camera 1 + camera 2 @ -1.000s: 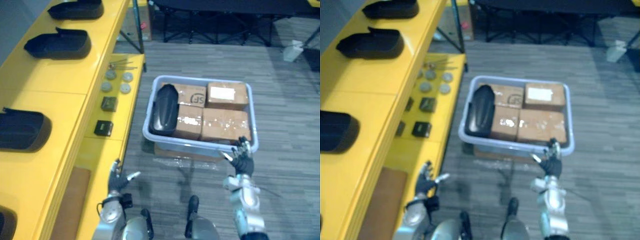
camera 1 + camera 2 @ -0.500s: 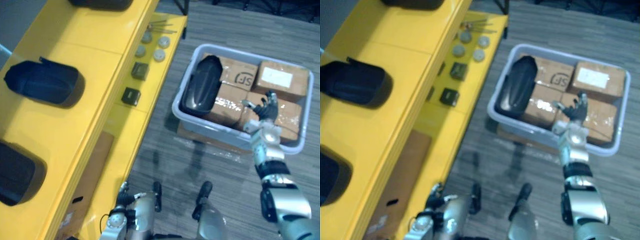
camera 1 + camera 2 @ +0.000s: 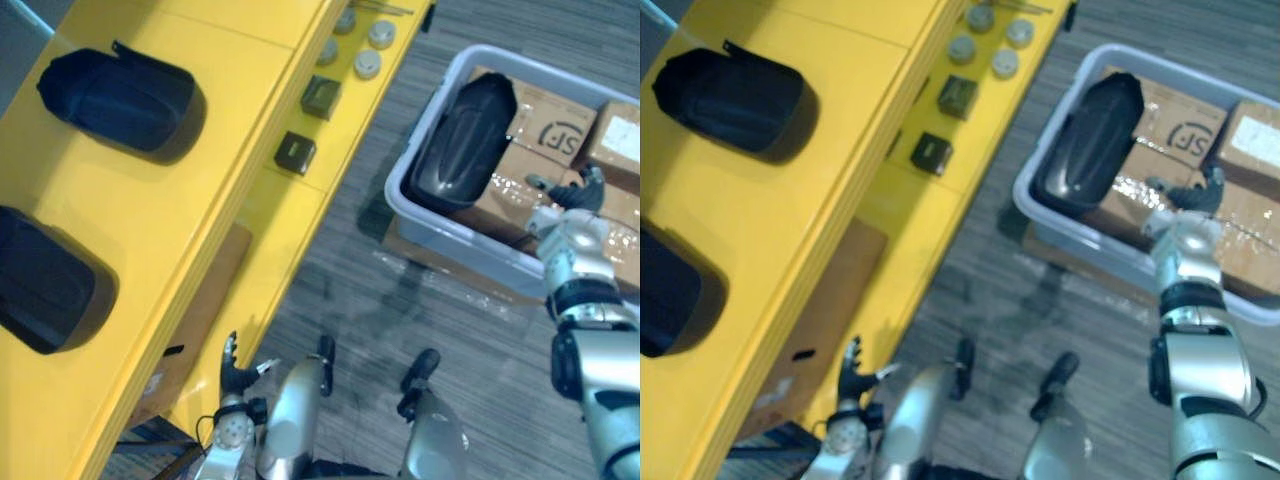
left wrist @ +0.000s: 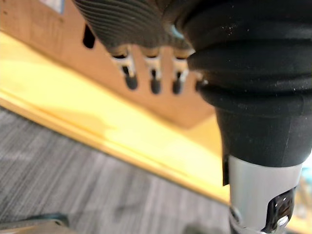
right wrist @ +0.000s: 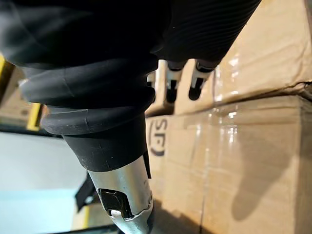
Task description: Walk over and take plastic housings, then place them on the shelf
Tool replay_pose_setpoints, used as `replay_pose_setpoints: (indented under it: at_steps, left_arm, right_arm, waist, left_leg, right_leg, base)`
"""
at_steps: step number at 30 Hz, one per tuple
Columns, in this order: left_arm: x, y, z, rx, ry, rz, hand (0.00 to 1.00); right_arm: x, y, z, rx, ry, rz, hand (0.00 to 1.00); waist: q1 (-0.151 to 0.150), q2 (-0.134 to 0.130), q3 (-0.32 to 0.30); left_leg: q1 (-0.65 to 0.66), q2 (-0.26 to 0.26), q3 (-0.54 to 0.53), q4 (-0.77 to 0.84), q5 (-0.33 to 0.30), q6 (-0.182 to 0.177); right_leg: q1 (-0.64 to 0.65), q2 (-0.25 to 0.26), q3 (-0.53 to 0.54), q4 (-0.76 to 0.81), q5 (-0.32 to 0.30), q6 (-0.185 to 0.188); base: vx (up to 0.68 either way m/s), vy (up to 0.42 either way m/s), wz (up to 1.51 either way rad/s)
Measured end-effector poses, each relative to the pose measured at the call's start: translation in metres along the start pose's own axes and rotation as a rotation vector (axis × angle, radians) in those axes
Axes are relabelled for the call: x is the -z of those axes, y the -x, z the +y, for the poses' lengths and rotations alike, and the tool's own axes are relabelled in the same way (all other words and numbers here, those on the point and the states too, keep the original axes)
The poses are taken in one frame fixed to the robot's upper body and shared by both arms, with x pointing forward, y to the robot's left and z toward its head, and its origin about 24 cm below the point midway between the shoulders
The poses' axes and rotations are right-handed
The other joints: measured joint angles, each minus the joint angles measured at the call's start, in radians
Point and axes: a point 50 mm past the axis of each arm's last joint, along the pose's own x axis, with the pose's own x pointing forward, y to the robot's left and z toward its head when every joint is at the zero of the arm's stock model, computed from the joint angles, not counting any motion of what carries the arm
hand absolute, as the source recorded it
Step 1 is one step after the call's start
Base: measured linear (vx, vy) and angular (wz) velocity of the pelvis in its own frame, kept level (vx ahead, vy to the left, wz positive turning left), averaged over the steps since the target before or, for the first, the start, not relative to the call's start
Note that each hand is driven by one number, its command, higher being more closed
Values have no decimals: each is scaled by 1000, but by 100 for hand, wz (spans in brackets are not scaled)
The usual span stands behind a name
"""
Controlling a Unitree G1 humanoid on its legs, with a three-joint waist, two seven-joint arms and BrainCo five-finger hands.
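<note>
A black plastic housing (image 3: 462,145) lies in the left end of a grey bin (image 3: 455,242), leaning on taped cardboard boxes (image 3: 550,110). My right hand (image 3: 570,200) hovers open over those boxes, just right of the housing and apart from it; its straight fingers (image 5: 170,87) point at a box (image 5: 253,68). Two more black housings (image 3: 115,95) (image 3: 45,280) rest on top of the yellow shelf (image 3: 200,200). My left hand (image 3: 237,378) hangs low beside the shelf's lower ledge, open and holding nothing, its fingers (image 4: 155,80) relaxed.
On the shelf's lower ledge sit two small dark blocks (image 3: 296,152) (image 3: 322,97) and several round discs (image 3: 367,63). A brown panel (image 3: 205,310) lies lower down on that ledge. Grey carpet (image 3: 400,310) runs between the shelf and the bin.
The whole picture has shifted as the camera moved. My right hand went from the bin's near rim to above the boxes inside it. My left hand sits lower by the ledge.
</note>
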Motion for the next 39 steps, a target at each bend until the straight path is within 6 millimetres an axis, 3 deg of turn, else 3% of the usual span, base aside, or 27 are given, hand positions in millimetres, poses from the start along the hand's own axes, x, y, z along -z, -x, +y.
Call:
replay_pose_setpoints:
  at_steps: [4, 7, 14, 21, 28, 31, 34, 39]
  left_arm:
    - [-13, 0, -16, 64, 19, -61, 0]
    - [-21, 2, -25, 109, 36, -103, 0]
    - [-27, 10, -42, 211, 46, -129, 0]
    - [-25, 18, -56, 289, 56, -115, 0]
    - [-24, 23, -63, 327, 51, -118, 0]
    - [-23, 23, -62, 327, 57, -127, 0]
    - [-23, 23, -62, 329, 64, -127, 0]
    - [-21, 26, -68, 362, 54, -122, 0]
  right_arm:
    - [-30, -8, -17, 83, -12, -36, 0]
    - [-27, -9, -19, 92, 21, -10, 0]
    - [-41, -10, -14, 86, 35, -42, 0]
    - [-65, -8, -10, 135, 39, -194, 0]
    - [-120, 13, 0, 356, 39, -577, 0]
    - [-136, 19, 6, 372, 21, -648, 0]
    - [-134, 19, 11, 340, 66, -635, 0]
    - [-113, 8, 10, 291, 104, -449, 0]
  waist:
    - [21, 43, 20]
    - [34, 57, 26]
    - [46, 58, 25]
    - [79, 60, 24]
    - [88, 66, 20]
    - [86, 68, 18]
    - [87, 69, 17]
    - [98, 87, 6]
  left_leg:
    - [-37, 2, -14, 23, 0, 0]
    - [-41, 4, -17, 25, 1, -1]
    - [-75, 6, -23, 38, 1, -1]
    - [-91, 4, -30, 46, 1, -1]
    - [-106, 4, -40, 55, 2, -2]
    - [-104, 8, -40, 52, 3, -4]
    - [-103, 9, -40, 45, 6, -10]
    - [-104, 13, -39, 31, 13, -17]
  right_leg:
    - [-26, -1, -9, 19, -7, -9]
    - [-32, -1, -10, 28, -10, -10]
    - [-68, -5, -13, 54, -20, -13]
    - [-93, -18, -17, 99, -49, -19]
    - [-115, -33, -27, 137, -74, -24]
    - [-117, -33, -26, 141, -80, -28]
    - [-121, -33, -26, 145, -83, -30]
    - [-133, -31, -26, 151, -85, -30]
  base:
    - [-64, 30, 5]
    - [-17, 8, 0]
    - [0, 0, 0]
    - [-11, 10, 3]
    - [-5, 10, 3]
    - [0, 0, 0]
    - [0, 0, 0]
    - [0, 0, 0]
